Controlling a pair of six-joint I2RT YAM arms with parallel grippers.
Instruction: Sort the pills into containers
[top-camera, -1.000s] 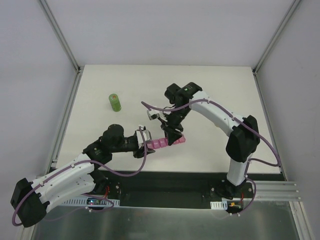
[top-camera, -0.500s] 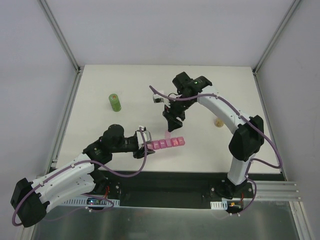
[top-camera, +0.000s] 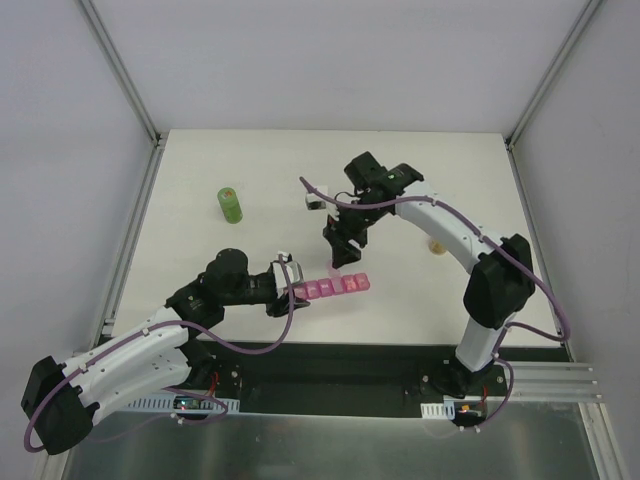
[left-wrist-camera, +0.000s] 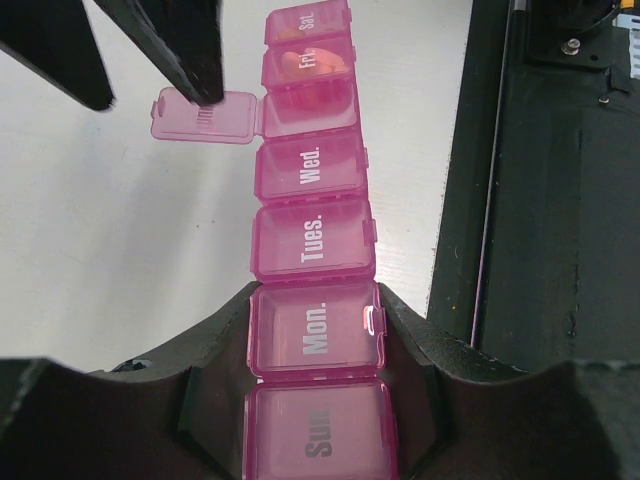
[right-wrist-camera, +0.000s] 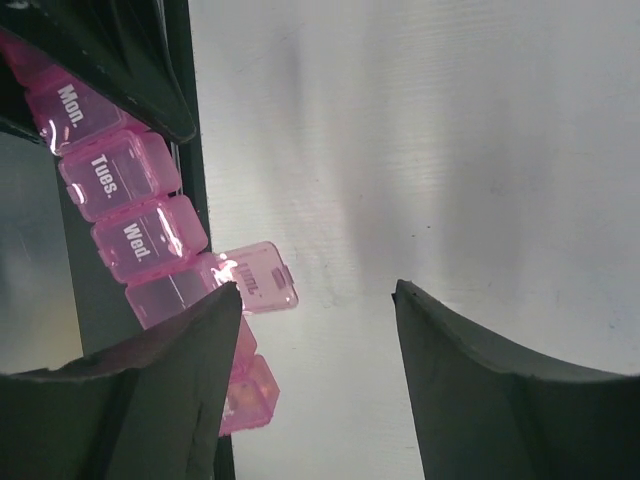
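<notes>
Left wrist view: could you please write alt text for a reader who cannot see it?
A pink seven-day pill strip runs away from the camera, gripped at its Mon. compartment by the left tool. The Thursday lid is flipped open leftward, under the right tool; orange-tan pieces show inside Fri.

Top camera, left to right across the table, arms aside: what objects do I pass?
Green bottle → pink pill organiser → small bottle with tan contents.
</notes>
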